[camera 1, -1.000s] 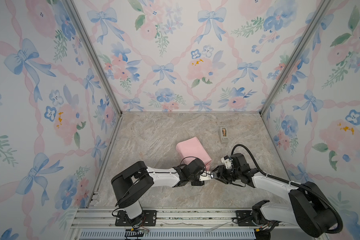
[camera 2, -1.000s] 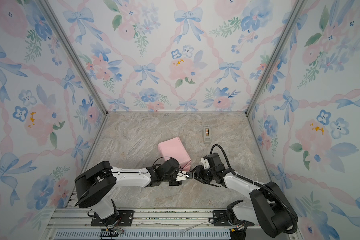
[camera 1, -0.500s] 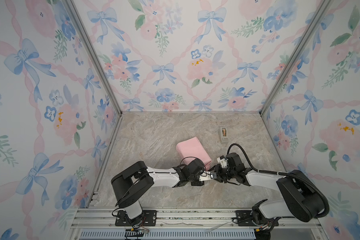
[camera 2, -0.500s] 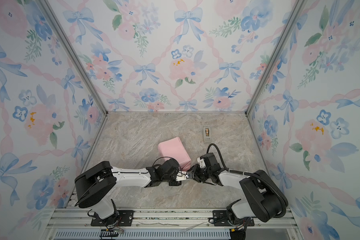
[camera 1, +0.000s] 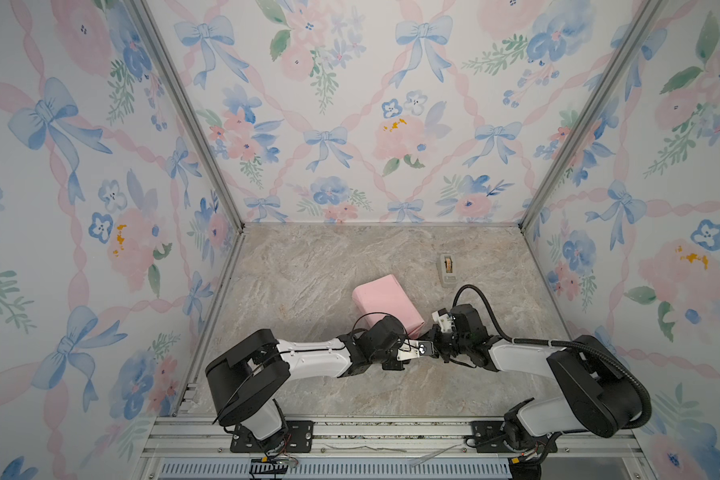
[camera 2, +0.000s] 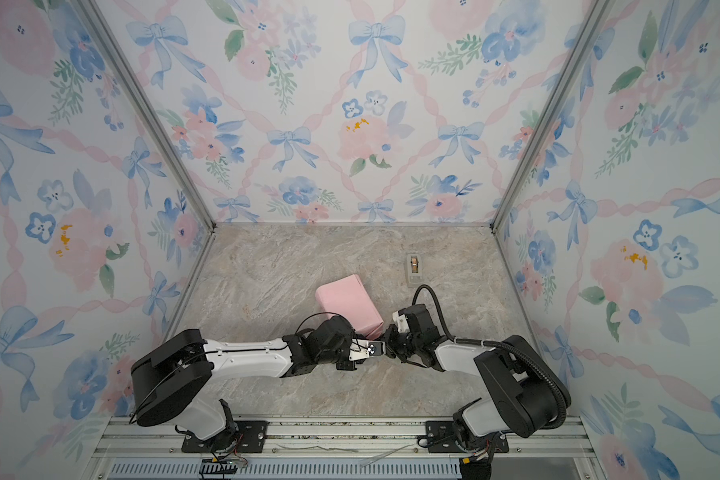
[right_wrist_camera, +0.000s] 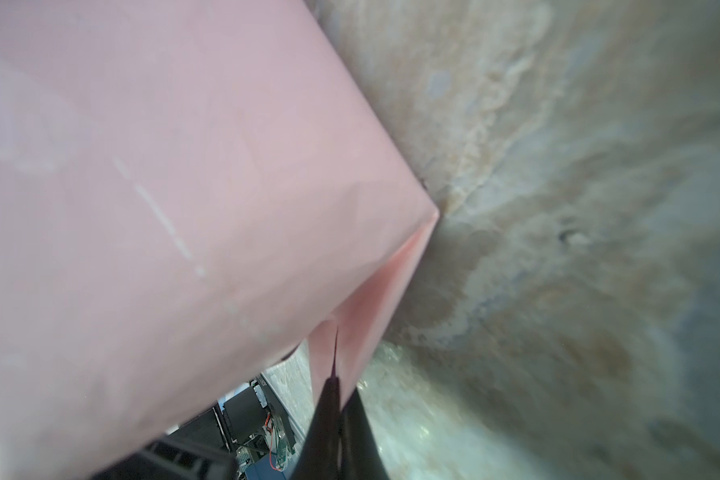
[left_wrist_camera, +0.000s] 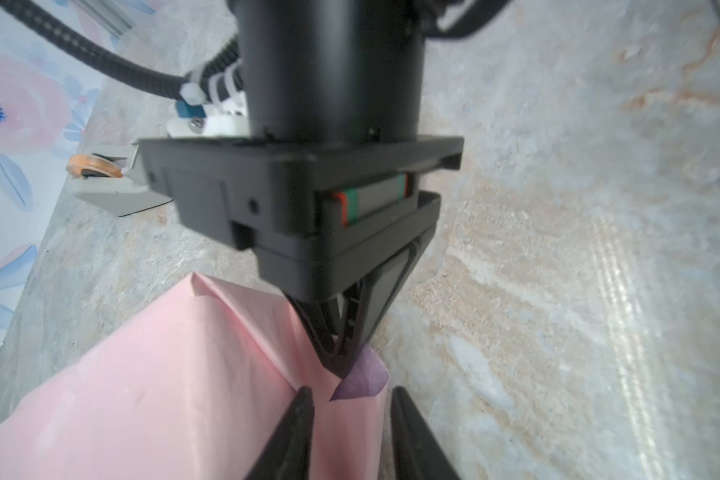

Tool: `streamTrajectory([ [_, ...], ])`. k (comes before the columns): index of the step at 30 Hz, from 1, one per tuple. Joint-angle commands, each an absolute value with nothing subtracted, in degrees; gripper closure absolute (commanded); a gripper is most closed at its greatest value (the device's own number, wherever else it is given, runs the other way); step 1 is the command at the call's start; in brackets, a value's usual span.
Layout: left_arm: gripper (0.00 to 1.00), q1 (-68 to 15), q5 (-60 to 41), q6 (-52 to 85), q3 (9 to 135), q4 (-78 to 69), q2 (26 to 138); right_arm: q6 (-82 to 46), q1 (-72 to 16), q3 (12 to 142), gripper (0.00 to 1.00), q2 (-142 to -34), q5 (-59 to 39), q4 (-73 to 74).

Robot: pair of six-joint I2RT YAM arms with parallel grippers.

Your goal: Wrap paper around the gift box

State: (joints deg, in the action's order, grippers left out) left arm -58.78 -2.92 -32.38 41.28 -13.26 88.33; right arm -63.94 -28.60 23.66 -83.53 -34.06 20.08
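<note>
The gift box hides inside the pink paper (camera 1: 385, 301) on the counter (camera 1: 308, 266). Most sides look covered. The right end effector (right_wrist_camera: 335, 380) pinches the paper's loose end. The left end effector (left_wrist_camera: 350, 401) has let go, fingers apart. I think that end needs folding down and sticking.

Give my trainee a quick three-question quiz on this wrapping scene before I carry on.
1. True or false: the tape dispenser touches the pink parcel.
2. Which colour peeks out at the folded corner of the paper in the left wrist view? A green, B purple, C yellow.
3. Fill in: the right arm's jaws are ____ on a flap of the paper.
Key: 1 false; 2 B; 3 shut.
</note>
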Motion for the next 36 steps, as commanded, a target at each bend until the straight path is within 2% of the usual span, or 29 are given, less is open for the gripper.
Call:
streamTrajectory([
  [1,0.51,-58.8,-4.0,-32.2,38.6,-15.1,83.7,-64.7,-29.3,24.3,0.95,-84.2,-34.1,22.1],
  [5,0.32,-58.9,-1.8,-33.0,35.6,-16.6,77.3,-65.1,-29.7,24.5,0.96,-84.1,-33.9,22.3],
  [9,0.23,-58.6,4.4,-36.4,32.8,-16.8,74.7,-65.6,-30.1,24.7,0.96,-83.8,-33.4,22.4],
  [13,0.15,-58.6,9.8,-39.1,31.0,-18.3,77.2,-65.9,-30.3,25.1,0.96,-83.3,-33.3,22.3],
  [15,0.02,-58.8,11.3,-39.6,30.4,-20.8,79.0,-65.9,-30.4,25.3,0.96,-83.0,-33.2,21.7],
  [36,0.02,-61.3,20.1,-39.0,27.4,-38.5,92.4,-64.5,-30.5,26.1,0.96,-80.8,-31.6,17.3],
])
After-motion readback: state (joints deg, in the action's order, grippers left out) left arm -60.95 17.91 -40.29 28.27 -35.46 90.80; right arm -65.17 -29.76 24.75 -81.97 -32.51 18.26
